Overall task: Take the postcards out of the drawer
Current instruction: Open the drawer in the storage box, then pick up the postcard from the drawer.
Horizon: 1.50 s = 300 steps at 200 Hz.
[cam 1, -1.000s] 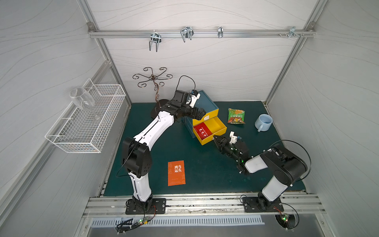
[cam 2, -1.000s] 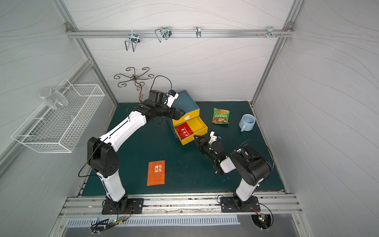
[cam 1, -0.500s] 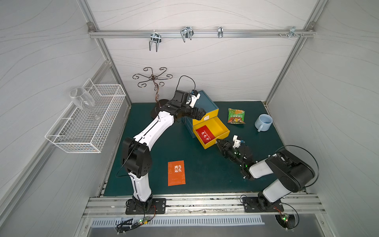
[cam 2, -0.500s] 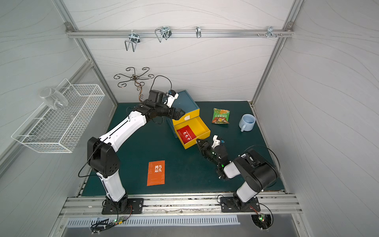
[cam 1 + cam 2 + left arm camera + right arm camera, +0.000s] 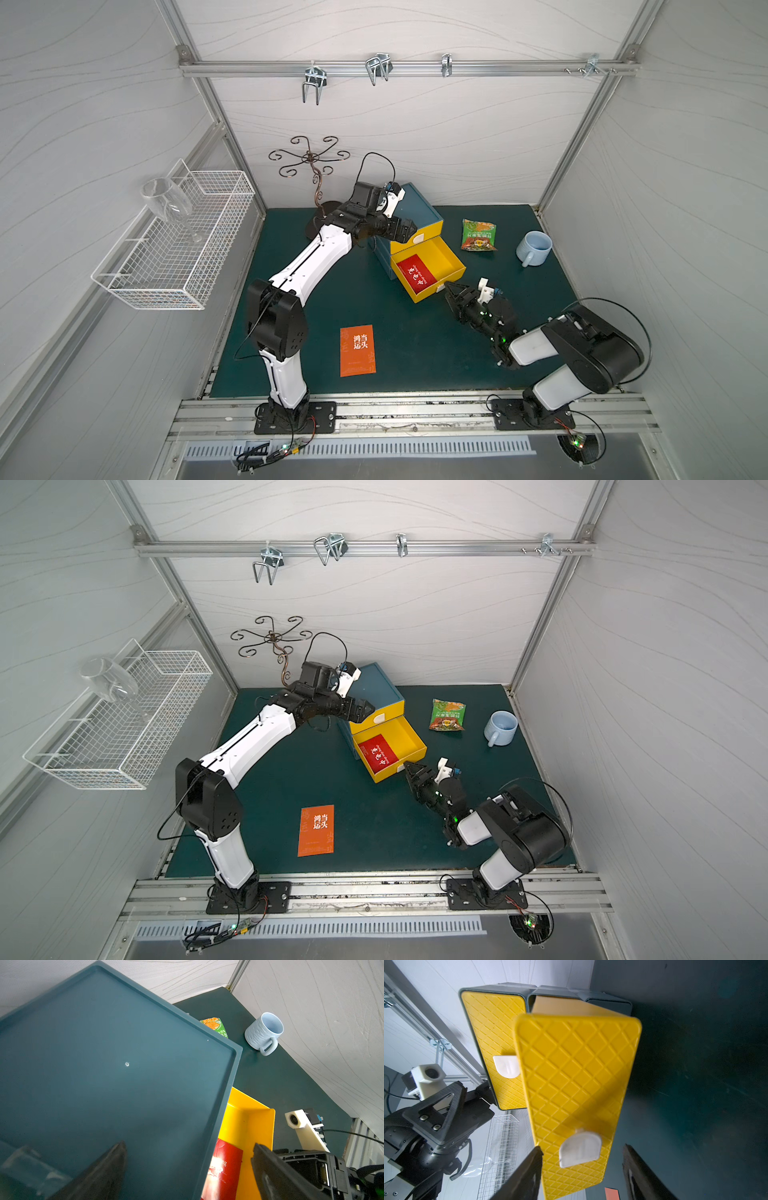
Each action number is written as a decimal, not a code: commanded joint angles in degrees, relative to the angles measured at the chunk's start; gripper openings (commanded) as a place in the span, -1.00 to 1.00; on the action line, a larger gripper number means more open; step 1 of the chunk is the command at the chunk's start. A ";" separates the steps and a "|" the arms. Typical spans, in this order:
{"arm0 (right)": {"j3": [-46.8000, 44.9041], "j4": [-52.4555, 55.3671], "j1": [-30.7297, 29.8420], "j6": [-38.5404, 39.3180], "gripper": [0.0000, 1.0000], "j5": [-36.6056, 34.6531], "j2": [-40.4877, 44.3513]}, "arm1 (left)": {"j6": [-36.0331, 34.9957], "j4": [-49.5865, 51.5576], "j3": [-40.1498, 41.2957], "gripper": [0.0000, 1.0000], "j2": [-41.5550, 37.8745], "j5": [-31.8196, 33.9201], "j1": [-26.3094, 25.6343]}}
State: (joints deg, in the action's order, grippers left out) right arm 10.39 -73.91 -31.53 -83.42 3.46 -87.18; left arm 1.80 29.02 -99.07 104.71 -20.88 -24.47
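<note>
Overhead, a dark green mat [image 5: 415, 353] fills the floor of a white-walled cell, with a wire basket [image 5: 174, 257] fixed to the side wall. At the back of the mat stands a teal drawer cabinet [image 5: 419, 203], its upper yellow drawer closed and its lower drawer [image 5: 446, 254] standing well out toward the front.

The left gripper [image 5: 409, 228] hovers at the cabinet's front top edge, jaws spread wide and holding nothing. The right gripper [image 5: 451, 287] sits low, just in front of the lower drawer; the right wrist view shows its jaws apart on either side of the drawer's white handle [image 5: 580, 1152], gripping nothing (whether a finger brushes the drawer front cannot be told).

An orange postcard [image 5: 357, 350] lies flat on the mat near the front, well apart from the cabinet. A red postcard [image 5: 417, 274] lies in the open drawer, against its left side.

To the right of the cabinet lie a green snack packet [image 5: 479, 235] and, beyond it, a pale blue mug [image 5: 534, 248].
</note>
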 commanded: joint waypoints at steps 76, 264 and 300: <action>29.45 78.52 2.60 43.82 0.98 4.93 30.28 | 10.98 -1.96 0.12 0.98 -14.34 -0.61 -0.75; 70.66 103.20 5.47 72.48 0.80 22.52 -13.45 | 37.92 -14.19 33.38 0.41 -15.33 7.84 -9.65; 73.70 106.00 3.17 74.22 0.79 20.12 -16.50 | 38.66 -14.61 34.00 0.24 -14.38 7.92 -9.68</action>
State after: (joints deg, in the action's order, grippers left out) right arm 81.69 28.34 -26.94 -11.88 25.50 -101.91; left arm 39.44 17.45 -65.10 89.32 -13.69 -33.80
